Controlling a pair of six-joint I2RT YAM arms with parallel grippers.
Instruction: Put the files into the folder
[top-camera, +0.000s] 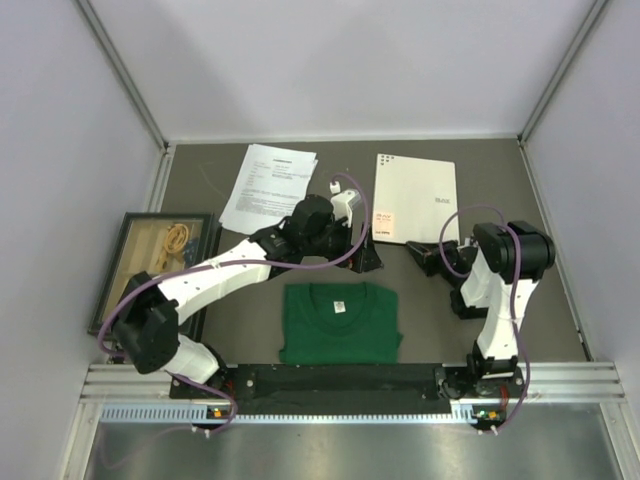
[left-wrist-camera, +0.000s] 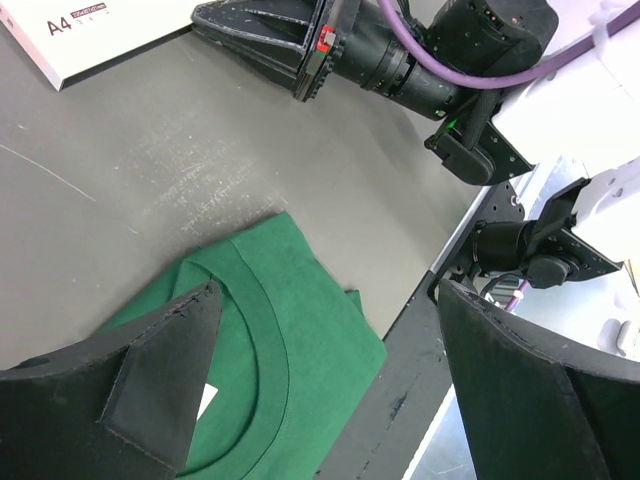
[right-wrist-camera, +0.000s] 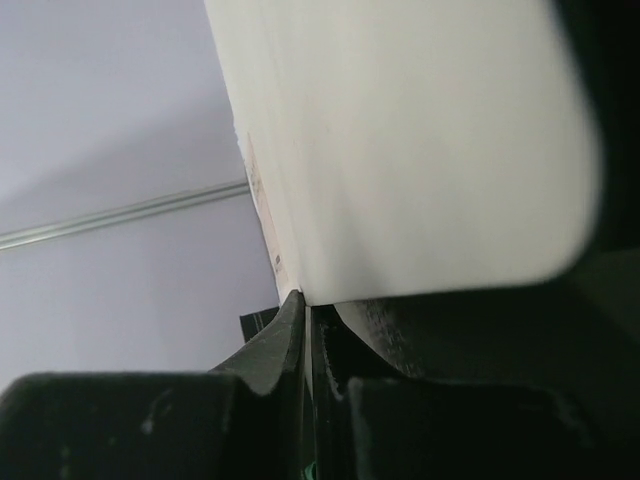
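Right gripper (top-camera: 415, 252) shut at the folder's (top-camera: 415, 197) near edge
Left gripper (top-camera: 366, 256) hung wide open just left of it, above the shirt's (top-camera: 340, 322) far edge — files (top-camera: 268, 187) lay far left, apart from the folder.

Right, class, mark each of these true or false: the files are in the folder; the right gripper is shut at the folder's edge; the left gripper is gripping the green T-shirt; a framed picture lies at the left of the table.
1. The files are in the folder. False: the files lie loose on the table, to the left of the closed folder.
2. The right gripper is shut at the folder's edge. True: the right gripper pinches the near edge.
3. The left gripper is gripping the green T-shirt. False: the left gripper is open and empty, above the green T-shirt.
4. A framed picture lies at the left of the table. True: the framed picture is there.
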